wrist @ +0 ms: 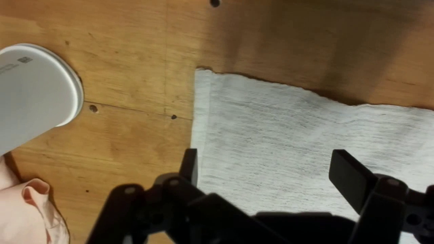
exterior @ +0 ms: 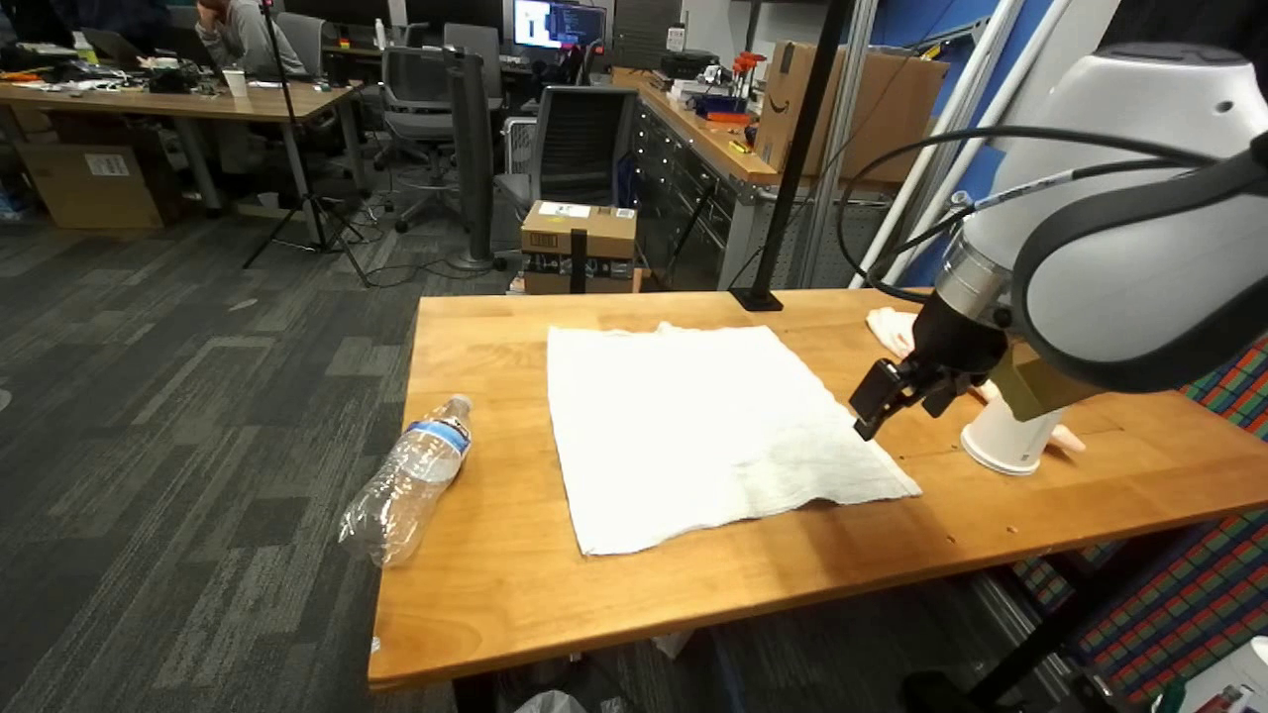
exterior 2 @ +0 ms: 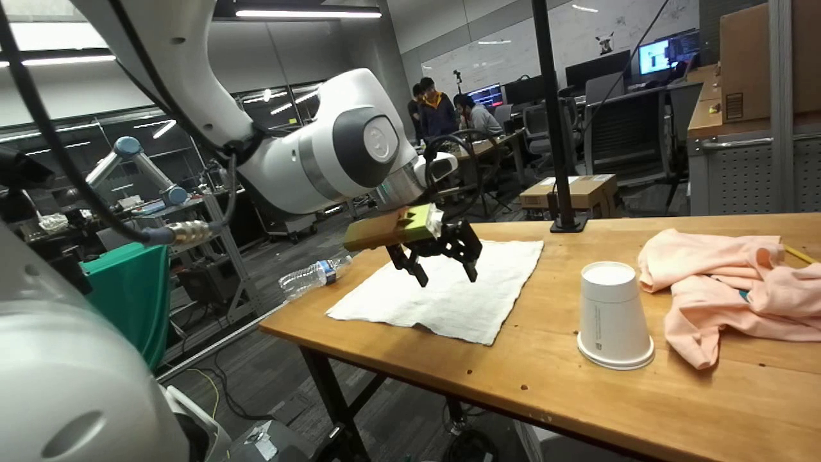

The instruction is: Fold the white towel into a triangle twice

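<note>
The towel (exterior: 693, 436) looks light and limp: pinch its corner (wrist: 205, 79) near the long table edge (exterior: 792, 582) with the spread gripper (exterior 2: 448, 280).

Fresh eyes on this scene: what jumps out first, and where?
Probably the white towel, a bright sheet spread nearly flat on the wooden table. Next, the end effector, its black fingers wide apart near the towel's edge. Then the white cup standing upside down beside the crumpled peach cloth, and the clear bottle lying on its side at the table's edge.
</note>
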